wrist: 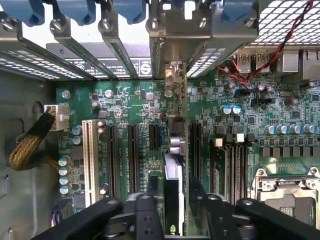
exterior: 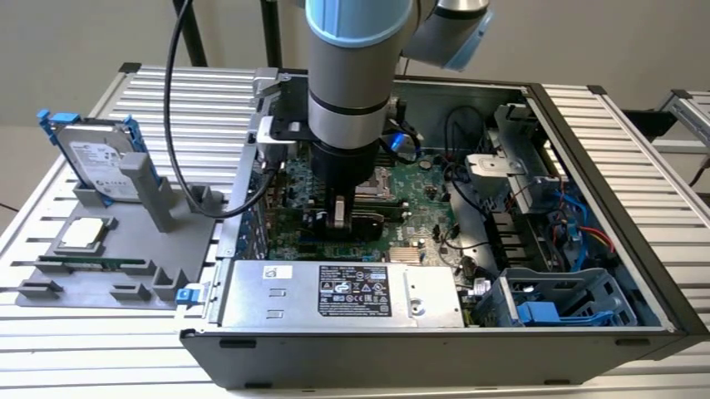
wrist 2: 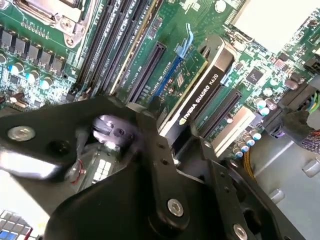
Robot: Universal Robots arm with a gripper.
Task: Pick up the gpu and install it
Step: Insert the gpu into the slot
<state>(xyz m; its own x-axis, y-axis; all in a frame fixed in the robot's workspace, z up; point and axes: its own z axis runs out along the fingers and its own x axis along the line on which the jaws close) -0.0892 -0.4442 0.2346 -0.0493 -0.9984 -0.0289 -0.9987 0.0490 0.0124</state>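
Black claw (wrist: 172,220) linkage fills the lower frame in both wrist views, open around the gpu (wrist 2: 197,95) (black shroud, green board), which stands edge-down at a motherboard (wrist: 135,100) slot mid-frame. I am letting it go; whether it is fully seated I cannot tell.

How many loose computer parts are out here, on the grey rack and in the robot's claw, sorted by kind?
hard drive: 1
processor chip: 1
memory stick: 1
Total: 3
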